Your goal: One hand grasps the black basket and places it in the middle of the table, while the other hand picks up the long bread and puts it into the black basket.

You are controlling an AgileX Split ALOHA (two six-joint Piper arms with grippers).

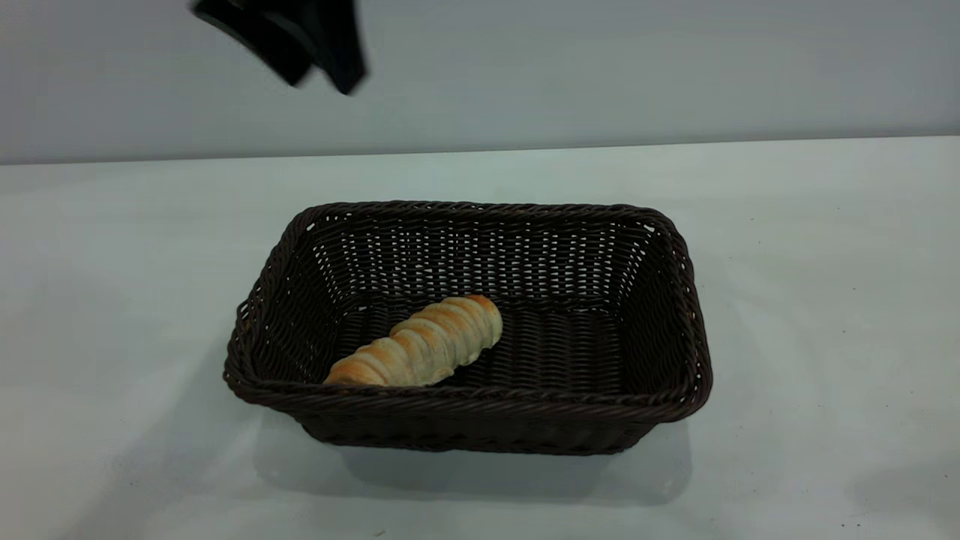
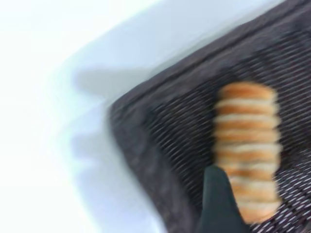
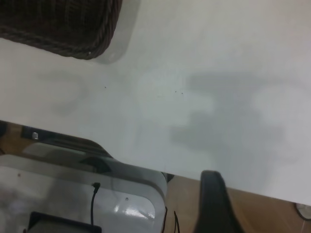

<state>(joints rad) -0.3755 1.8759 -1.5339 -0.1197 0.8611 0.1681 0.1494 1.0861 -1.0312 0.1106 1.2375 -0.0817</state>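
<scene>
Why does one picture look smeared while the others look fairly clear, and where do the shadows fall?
Left wrist view: the long bread and the black basket are streaked with motion blur. Exterior view: sharp apart from the blurred left gripper at the top; the basket casts a soft shadow on the table. Right wrist view: faint grey shadows on the tabletop.

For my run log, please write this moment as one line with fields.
long bread: lying inside black basket | basket: on table, mid | left gripper: raised, holding nothing | right gripper: out of exterior view
</scene>
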